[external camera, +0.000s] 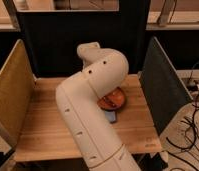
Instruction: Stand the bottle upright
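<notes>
My white arm [90, 107] rises from the bottom edge and bends over the middle of the wooden table [43, 125], covering much of it. My gripper is hidden behind the arm's bent elbow, toward the back of the table. The bottle is hidden from view. The cup is hidden too.
A round orange object [114, 99] lies right of the arm, and a flat dark packet [111, 116] pokes out just in front of it. A yellow panel [10, 95] walls the table's left side, a dark panel [160, 85] its right and a black panel [68, 45] its back. Cables [193, 130] hang at the right.
</notes>
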